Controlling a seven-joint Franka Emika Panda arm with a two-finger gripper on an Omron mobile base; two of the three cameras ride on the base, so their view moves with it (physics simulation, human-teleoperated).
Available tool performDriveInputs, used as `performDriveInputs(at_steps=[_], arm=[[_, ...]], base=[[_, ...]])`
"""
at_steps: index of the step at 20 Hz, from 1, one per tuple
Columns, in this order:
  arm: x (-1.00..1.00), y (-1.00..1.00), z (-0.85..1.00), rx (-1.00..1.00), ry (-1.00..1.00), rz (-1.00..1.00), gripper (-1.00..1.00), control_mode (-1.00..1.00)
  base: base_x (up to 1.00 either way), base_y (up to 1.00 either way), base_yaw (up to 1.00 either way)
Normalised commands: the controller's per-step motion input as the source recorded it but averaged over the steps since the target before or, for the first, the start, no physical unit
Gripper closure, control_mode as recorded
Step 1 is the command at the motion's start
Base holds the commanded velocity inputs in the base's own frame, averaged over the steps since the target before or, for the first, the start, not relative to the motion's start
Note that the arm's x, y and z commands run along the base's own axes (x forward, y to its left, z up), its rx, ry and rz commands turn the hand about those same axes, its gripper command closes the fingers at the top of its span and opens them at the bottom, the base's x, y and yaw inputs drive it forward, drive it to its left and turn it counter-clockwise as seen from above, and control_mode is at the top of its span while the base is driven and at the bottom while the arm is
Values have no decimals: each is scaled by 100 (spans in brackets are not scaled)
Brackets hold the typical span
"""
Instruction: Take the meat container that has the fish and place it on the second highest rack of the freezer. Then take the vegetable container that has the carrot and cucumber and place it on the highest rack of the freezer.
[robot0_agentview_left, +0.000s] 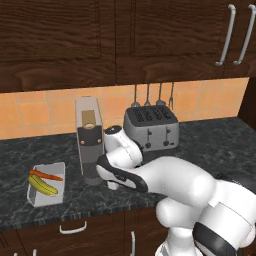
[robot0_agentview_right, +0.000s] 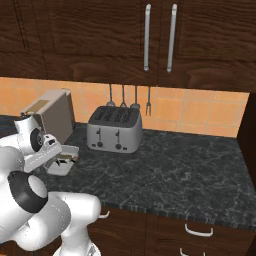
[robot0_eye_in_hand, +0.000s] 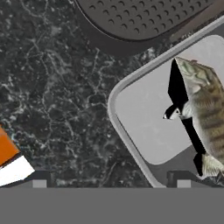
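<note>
- The hand stands with its jaws wide apart; in the hand view the two dark fingertips rise far from each other at the bottom edge, and nothing lies between them but bare surface and the container's rim.
- The hand holds nothing and touches nothing that can be seen; it hangs over the dark marbled surface, above the near corner of the meat container.
- The meat container is a shallow grey tray with rounded corners, lying flat on the surface; in the hand view it sits tilted, its rim running from the lower middle up to the upper right.
- The fish lies inside the tray at the right edge of the hand view. Its long axis runs roughly top to bottom in that view, with one pointed end up and the other end in view at the lower right; which end is the head cannot be told for sure.
- In the right base view the meat container lies on the surface just under the arm's wrist, in front of the coffee machine and left of the toaster.
- In the left base view the vegetable container stands on the surface left of the coffee machine, well apart from the hand; a carrot and a yellow-green vegetable lie in it, both slanting from upper left to lower right.
- A perforated dark round base shows at the top of the hand view, just beside the tray's far side.
</note>
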Motion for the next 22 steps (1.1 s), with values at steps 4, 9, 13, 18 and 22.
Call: performDriveInputs(at_steps=[4,9,13,18,22], arm=[[23,0,-32,0,0,6,-100,-100],[12,1,-30,0,0,3,-100,-100],[2,0,-34,0,0,5,-100,-100],[0,0,-32,0,0,5,-100,-100],[1,0,-18,0,0,3,100,-100]], base=[[0,0,0],[0,0,0],[0,0,0],[0,0,0],[0,0,0]])
